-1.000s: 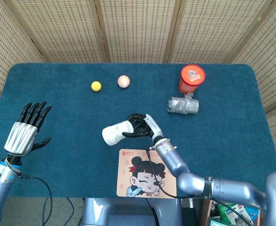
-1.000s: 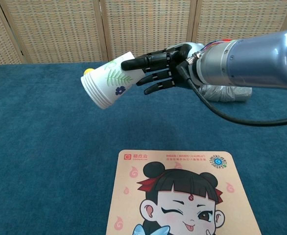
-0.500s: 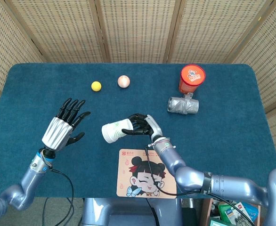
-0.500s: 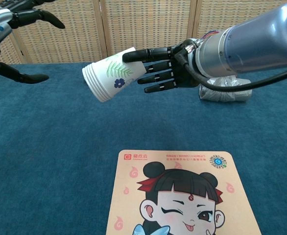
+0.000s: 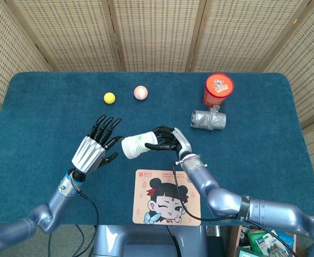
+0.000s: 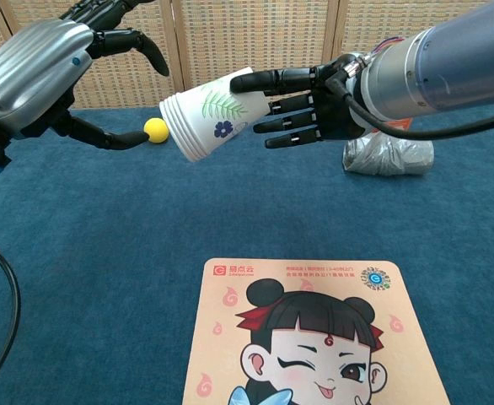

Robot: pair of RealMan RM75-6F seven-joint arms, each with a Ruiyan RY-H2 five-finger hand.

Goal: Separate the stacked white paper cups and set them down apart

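I count one stack of paper cups (image 5: 137, 146), two small balls (image 5: 109, 97), one red canister (image 5: 218, 89), one crumpled silver plastic bundle, one cartoon mat (image 5: 166, 196).

The stacked cups (image 5: 137, 146) lie sideways between the left hand (image 5: 95, 150) and right hand (image 5: 169, 140), above the table (image 5: 264, 134), behind the mat (image 5: 165, 196), with two balls (image 5: 109, 97) farther back.

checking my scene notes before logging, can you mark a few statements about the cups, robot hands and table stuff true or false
1. The right robot hand holds the stacked paper cups above the table. True.
2. The left robot hand grips the cups. False: it is open beside them.
3. The yellow ball lies on the cartoon mat. False: it lies on the blue cloth.
4. The red canister stands upright. True.
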